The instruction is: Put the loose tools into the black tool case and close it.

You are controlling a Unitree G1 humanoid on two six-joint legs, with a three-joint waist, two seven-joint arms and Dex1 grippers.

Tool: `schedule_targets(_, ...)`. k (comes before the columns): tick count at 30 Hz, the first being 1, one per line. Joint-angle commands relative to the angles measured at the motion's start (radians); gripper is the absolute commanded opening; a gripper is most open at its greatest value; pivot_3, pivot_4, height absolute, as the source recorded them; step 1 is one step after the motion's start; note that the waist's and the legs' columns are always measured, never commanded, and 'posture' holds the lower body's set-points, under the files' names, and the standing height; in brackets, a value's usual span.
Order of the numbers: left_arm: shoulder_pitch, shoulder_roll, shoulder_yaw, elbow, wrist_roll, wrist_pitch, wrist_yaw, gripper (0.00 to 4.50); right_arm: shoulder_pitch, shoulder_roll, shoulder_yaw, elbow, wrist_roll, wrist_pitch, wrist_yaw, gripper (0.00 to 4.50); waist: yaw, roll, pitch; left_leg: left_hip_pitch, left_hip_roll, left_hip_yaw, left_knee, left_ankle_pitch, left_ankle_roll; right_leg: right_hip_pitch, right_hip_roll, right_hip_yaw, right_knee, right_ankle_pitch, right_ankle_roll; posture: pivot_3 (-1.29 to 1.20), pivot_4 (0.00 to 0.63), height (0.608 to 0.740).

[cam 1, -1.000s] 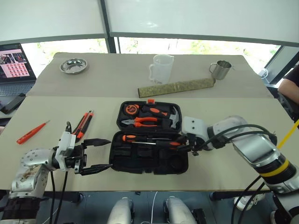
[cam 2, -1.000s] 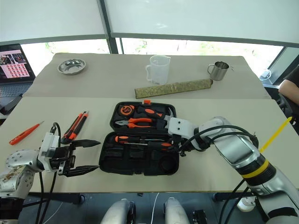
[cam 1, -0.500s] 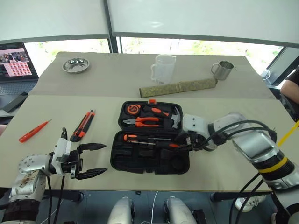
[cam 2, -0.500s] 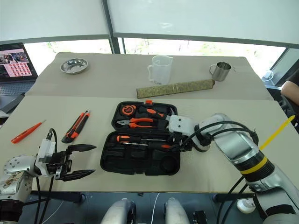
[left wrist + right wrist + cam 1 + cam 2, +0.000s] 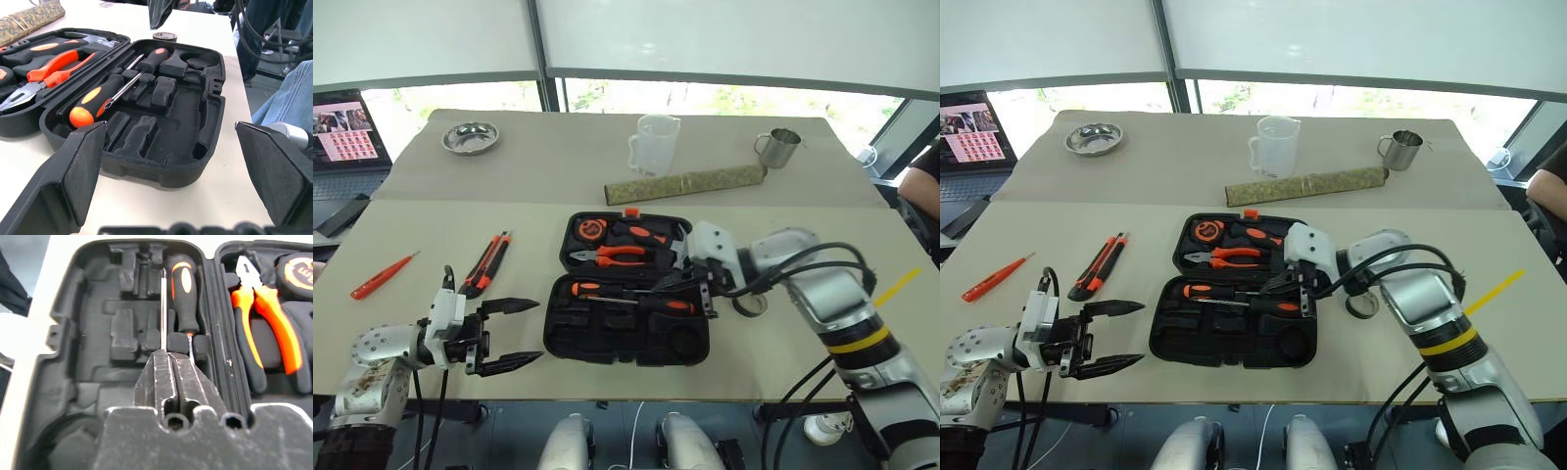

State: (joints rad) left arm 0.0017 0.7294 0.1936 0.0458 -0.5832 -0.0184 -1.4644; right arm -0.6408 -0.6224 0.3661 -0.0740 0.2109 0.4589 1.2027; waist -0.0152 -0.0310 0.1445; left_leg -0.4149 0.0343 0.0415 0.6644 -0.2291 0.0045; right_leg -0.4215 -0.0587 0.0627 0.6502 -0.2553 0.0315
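The black tool case (image 5: 570,343) lies open in the middle of the table. Two black-and-orange screwdrivers (image 5: 592,290) (image 5: 667,304) rest in its near half. My right gripper (image 5: 664,283) hovers just above them, shut with nothing in it; the right wrist view shows its fingertips (image 5: 168,363) over the shafts. A small dark tape roll (image 5: 1363,305) lies on the table right of the case. Left of the case are the utility knife (image 5: 487,264) and, farther left, the slim orange screwdriver (image 5: 382,277). My left gripper (image 5: 538,331) stands open at the case's left end.
Pliers (image 5: 610,255), a hammer and a tape measure (image 5: 591,228) sit in the case's far half. Behind it lie a rolled mat (image 5: 685,181), a measuring jug (image 5: 651,145), a metal mug (image 5: 776,147) and a metal bowl (image 5: 469,136). A laptop (image 5: 342,127) is far left; a person (image 5: 920,186) at the right edge.
My right gripper has drawn up and to the left off the right-hand screwdriver's handle and shut empty; the screwdriver stays in the case. The left gripper has drawn back a little.
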Motion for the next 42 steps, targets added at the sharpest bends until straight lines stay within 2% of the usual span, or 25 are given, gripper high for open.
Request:
schedule_targets(1, -0.003, 0.006, 0.012, -0.035, -0.009, 0.013, 0.015, 4.5, 0.007, 0.019, 0.004, 0.021, -0.03, -0.056, -0.018, 0.03, 0.0, 0.0, 0.0, 0.0, 0.0, 0.0, 0.0, 0.0, 0.0, 0.0, 0.0, 0.0, 0.0, 0.0, 0.0, 0.0, 0.15, 0.74)
schedule_targets(18, 0.023, 0.012, 0.029, -0.042, -0.006, 0.033, 0.051, 4.5, 0.054, 0.1, 0.105, 0.115, -0.157, -0.1, -0.038, 0.03, -0.011, -0.002, -0.002, 0.005, 0.001, 0.001, 0.0, 0.0, 0.0, 0.002, 0.001, 0.0, 0.004, 0.0, -0.001, 0.0, 0.15, 0.74)
schedule_targets(20, 0.047, 0.009, 0.051, -0.051, -0.009, 0.042, 0.083, 4.5, 0.062, 0.135, 0.031, 0.075, -0.08, -0.095, -0.052, 0.03, -0.014, -0.003, -0.002, 0.008, 0.002, 0.001, 0.0, 0.0, 0.0, 0.004, 0.002, 0.0, 0.006, 0.0, -0.002, 0.0, 0.15, 0.74)
schedule_targets(23, 0.105, 0.005, 0.128, -0.054, -0.025, 0.064, 0.151, 4.5, 0.099, 0.146, -0.12, 0.031, 0.027, -0.206, -0.048, 0.03, -0.019, -0.004, -0.002, 0.008, 0.003, 0.0, 0.0, 0.0, 0.0, 0.003, 0.002, 0.0, 0.007, -0.001, -0.003, 0.0, 0.15, 0.74)
schedule_targets(25, 0.156, 0.003, 0.193, -0.054, -0.043, 0.085, 0.199, 4.5, 0.141, 0.114, -0.208, -0.013, 0.111, -0.211, -0.013, 0.59, -0.019, -0.003, 0.0, 0.006, 0.003, -0.001, 0.0, 0.0, 0.0, 0.001, 0.002, 0.0, 0.007, -0.001, -0.003, 0.0, 0.15, 0.74)
schedule_targets(26, 0.183, -0.001, 0.232, -0.048, -0.047, 0.088, 0.225, 4.5, 0.168, 0.104, -0.255, -0.028, 0.146, -0.226, -0.01, 0.71, -0.019, -0.004, 0.0, 0.005, 0.002, -0.001, 0.0, 0.0, 0.0, 0.0, 0.001, 0.0, 0.007, -0.001, -0.003, 0.0, 0.15, 0.74)
schedule_targets(31, 0.323, -0.043, 0.434, 0.015, -0.033, 0.064, 0.363, 4.5, 0.352, 0.03, -0.432, -0.068, 0.209, -0.366, 0.01, 2.51, -0.014, -0.007, 0.0, 0.007, 0.002, -0.002, 0.0, 0.0, 0.0, 0.003, -0.002, 0.0, 0.005, -0.001, -0.002, 0.0, 0.15, 0.74)
schedule_targets(34, 0.388, -0.082, 0.557, 0.043, -0.047, 0.073, 0.46, 4.5, 0.489, 0.053, -0.544, -0.092, 0.318, -0.473, 0.067, 3.6, -0.008, -0.008, 0.0, 0.007, 0.003, -0.002, 0.0, 0.0, 0.0, 0.004, -0.001, 0.0, 0.005, -0.001, -0.002, 0.0, 0.15, 0.74)
schedule_targets(36, 0.407, -0.105, 0.628, 0.097, -0.056, 0.066, 0.521, 4.5, 0.569, 0.063, -0.573, -0.12, 0.328, -0.48, 0.034, 4.27, -0.006, -0.008, 0.0, 0.008, 0.003, -0.001, 0.0, 0.0, 0.0, 0.004, -0.001, 0.0, 0.005, -0.001, -0.002, 0.0, 0.15, 0.74)
schedule_targets(37, 0.413, -0.115, 0.663, 0.139, -0.061, 0.068, 0.556, 4.5, 0.611, 0.075, -0.574, -0.144, 0.333, -0.492, 0.027, 4.48, -0.005, -0.008, 0.0, 0.009, 0.003, -0.001, 0.0, 0.0, 0.0, 0.004, -0.001, 0.001, 0.006, -0.001, -0.002, 0.0, 0.15, 0.74)
schedule_targets(42, 0.383, -0.123, 0.747, 0.24, -0.083, 0.09, 0.669, 4.5, 0.685, 0.16, -0.552, -0.255, 0.406, -0.487, -0.044, 4.48, -0.005, -0.009, 0.0, 0.012, 0.006, 0.001, 0.0, 0.0, -0.001, 0.007, 0.0, 0.001, 0.006, -0.002, -0.003, 0.0, 0.15, 0.74)
